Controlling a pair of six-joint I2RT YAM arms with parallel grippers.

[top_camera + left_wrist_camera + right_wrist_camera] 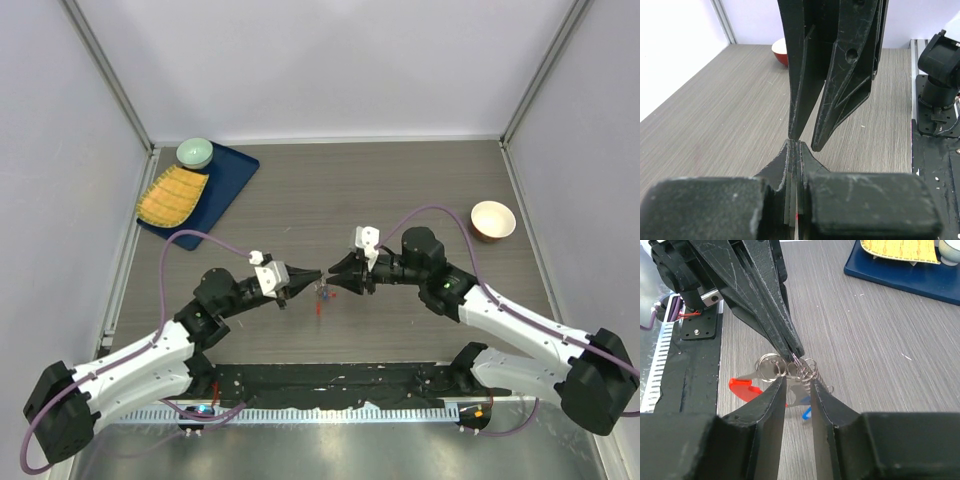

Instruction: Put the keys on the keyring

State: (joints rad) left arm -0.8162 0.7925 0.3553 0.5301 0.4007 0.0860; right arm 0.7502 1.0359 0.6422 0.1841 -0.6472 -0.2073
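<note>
Mid-table, two grippers meet tip to tip: left gripper pinched tight on one keyring; right gripper jaws slightly parted astride it. Right wrist view resolves one red-headed key, one blue tag; top view gives mere specks.

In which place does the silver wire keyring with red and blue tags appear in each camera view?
Top external: silver wire keyring at picture centre, just right of the left gripper.
Left wrist: not visible behind the left gripper's shut jaws.
Right wrist: picture centre, pinched by the left gripper.
Shared landmark: the left gripper, in all three views.
</note>
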